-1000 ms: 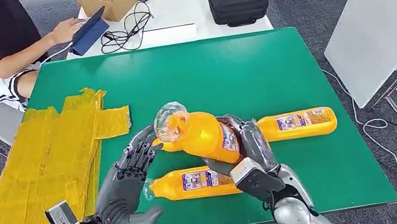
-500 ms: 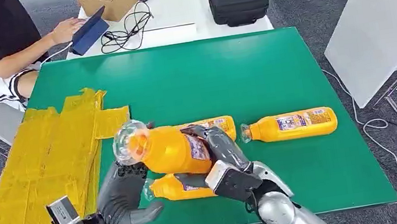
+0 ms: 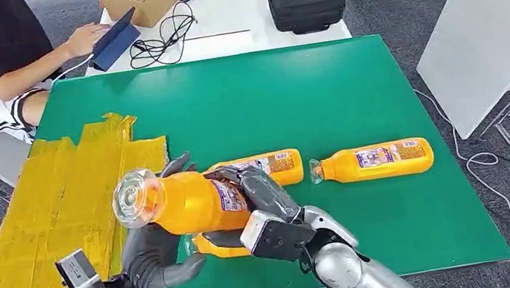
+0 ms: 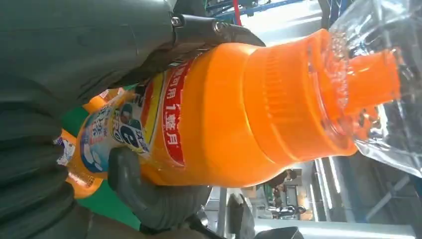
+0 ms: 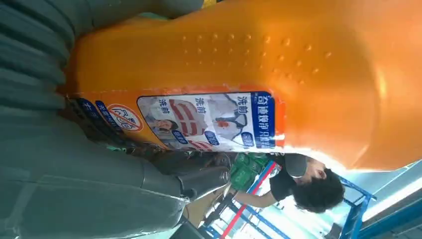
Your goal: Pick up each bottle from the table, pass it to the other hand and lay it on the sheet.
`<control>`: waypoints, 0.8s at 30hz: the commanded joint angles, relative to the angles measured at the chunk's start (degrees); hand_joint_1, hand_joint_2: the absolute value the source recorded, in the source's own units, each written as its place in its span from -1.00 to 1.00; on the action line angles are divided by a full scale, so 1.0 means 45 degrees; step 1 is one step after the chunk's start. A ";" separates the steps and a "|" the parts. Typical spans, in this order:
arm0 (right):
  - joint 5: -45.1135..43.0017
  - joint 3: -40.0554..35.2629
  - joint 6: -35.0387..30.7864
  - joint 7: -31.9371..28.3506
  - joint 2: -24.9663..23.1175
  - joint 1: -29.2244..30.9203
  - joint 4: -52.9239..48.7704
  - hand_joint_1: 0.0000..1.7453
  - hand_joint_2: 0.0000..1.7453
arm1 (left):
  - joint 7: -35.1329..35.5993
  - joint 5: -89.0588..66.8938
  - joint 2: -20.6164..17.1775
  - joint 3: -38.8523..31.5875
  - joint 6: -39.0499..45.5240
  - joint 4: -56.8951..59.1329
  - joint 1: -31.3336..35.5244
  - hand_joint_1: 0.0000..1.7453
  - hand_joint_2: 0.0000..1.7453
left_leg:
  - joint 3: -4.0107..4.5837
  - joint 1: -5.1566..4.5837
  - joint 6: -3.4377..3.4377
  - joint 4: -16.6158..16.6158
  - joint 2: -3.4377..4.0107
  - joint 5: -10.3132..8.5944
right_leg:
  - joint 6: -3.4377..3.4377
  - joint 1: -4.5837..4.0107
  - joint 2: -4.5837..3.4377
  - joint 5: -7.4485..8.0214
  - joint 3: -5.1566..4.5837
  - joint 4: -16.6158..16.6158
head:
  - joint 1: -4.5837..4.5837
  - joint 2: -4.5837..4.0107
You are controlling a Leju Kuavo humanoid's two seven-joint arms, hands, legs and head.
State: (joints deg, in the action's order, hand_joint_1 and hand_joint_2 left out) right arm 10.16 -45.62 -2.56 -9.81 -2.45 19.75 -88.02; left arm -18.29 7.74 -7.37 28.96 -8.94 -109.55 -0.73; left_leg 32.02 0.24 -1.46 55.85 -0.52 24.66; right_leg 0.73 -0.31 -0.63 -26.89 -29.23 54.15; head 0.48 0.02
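Right hand (image 3: pixel 265 210) holds bottle (image 3: pixel 185 201) above left hand (image 3: pixel 153 252).

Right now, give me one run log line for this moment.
phase: handover | right hand: holds lifted bottle | left hand: beneath it | sheet: bare

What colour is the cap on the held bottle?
Clear over an orange neck, on the held bottle; best in the left wrist view.
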 commanded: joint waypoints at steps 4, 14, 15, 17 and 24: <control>-0.0037 -0.0478 0.0042 0.0011 0.0057 0.0694 0.0801 1.00 1.00 | 0.0040 0.0017 0.0052 0.0235 -0.0011 0.0597 0.0210 -1.00 1.00 | -0.0020 -0.0003 0.0005 -0.0008 0.0012 0.0004 | 0.0009 0.0003 0.0001 -0.0002 0.0016 -0.0006 | 0.0000 0.0000; -0.0608 -0.0679 0.0564 0.0205 -0.0201 0.1045 0.1368 0.98 1.00 | -0.0075 -0.0054 0.0096 0.0226 0.0062 0.0666 0.0292 -1.00 1.00 | -0.0034 0.0000 0.0009 -0.0007 0.0031 0.0012 | 0.0015 0.0001 -0.0011 -0.0004 0.0028 -0.0007 | 0.0000 0.0000; -0.0828 -0.0711 0.0812 0.0236 -0.0273 0.1083 0.1536 1.00 1.00 | -0.0114 -0.0121 0.0105 0.0236 0.0139 0.0689 0.0332 -1.00 1.00 | -0.0023 0.0002 0.0008 -0.0008 0.0025 0.0006 | 0.0011 -0.0001 -0.0008 0.0001 0.0019 -0.0009 | 0.0000 0.0000; -0.0946 -0.0756 0.0954 0.0243 -0.0326 0.1121 0.1688 0.98 1.00 | -0.0134 -0.0138 0.0115 0.0212 0.0249 0.0674 0.0336 -1.00 1.00 | -0.0025 0.0000 0.0008 -0.0010 0.0019 0.0005 | 0.0011 0.0000 -0.0003 0.0000 0.0021 -0.0010 | 0.0000 0.0000; -0.0952 -0.0969 0.1282 0.0455 -0.0583 0.1393 0.2228 1.00 1.00 | -0.0310 -0.0125 0.0131 -0.0058 0.0628 0.0420 -0.0057 1.00 1.00 | -0.0056 0.0008 0.0014 -0.0010 0.0033 0.0019 | 0.0019 -0.0007 -0.0005 -0.0008 0.0053 -0.0018 | 0.0000 0.0000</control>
State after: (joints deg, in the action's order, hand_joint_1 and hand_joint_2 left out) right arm 5.94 -46.58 1.86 -8.83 -3.76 21.78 -85.07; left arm -18.91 7.56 -7.37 28.57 -7.28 -109.53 -0.75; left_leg 32.01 0.25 -1.45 55.85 -0.51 24.66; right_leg 0.73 -0.32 -0.63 -26.89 -29.23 54.15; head 0.48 0.02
